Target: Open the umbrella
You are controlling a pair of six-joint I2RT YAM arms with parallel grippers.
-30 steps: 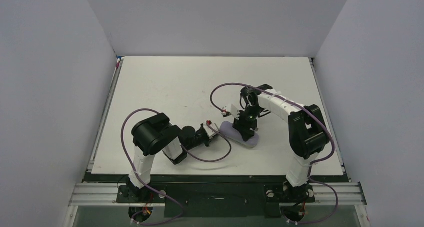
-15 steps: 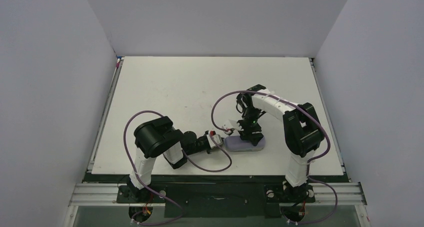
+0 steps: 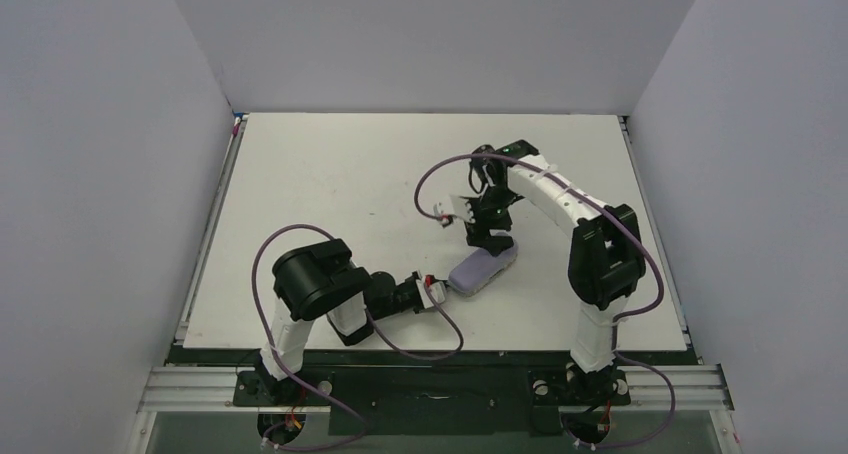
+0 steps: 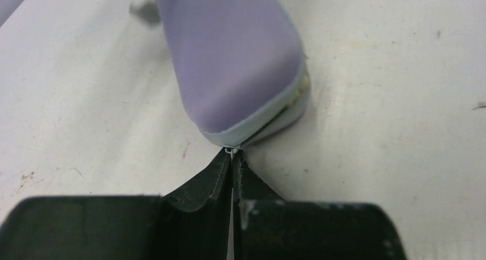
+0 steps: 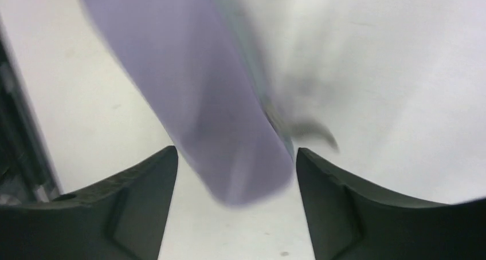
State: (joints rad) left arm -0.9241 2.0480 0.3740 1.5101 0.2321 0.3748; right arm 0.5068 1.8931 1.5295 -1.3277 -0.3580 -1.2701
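The umbrella is hidden; only a pale lavender oblong case (image 3: 482, 269) shows, lying slantwise on the white table (image 3: 330, 174). My left gripper (image 3: 437, 287) is low at the case's near-left end. In the left wrist view the left gripper (image 4: 232, 154) is shut on a small metal zipper pull at the tip of the case (image 4: 229, 54), whose seam gapes slightly on the right. My right gripper (image 3: 490, 236) is over the far-right end. In the right wrist view the right gripper (image 5: 235, 157) stands open, astride the end of the case (image 5: 189, 88) with a gap on each side.
Purple cables (image 3: 440, 174) loop off both arms above the table. The table's dark front edge (image 3: 430, 354) lies just in front of the left forearm. Grey walls (image 3: 120, 174) close in the left, right and back sides.
The right gripper has moved back along the case to its far end and its jaws have widened. The case has swung to a slant. The left gripper has shifted nearer, still shut.
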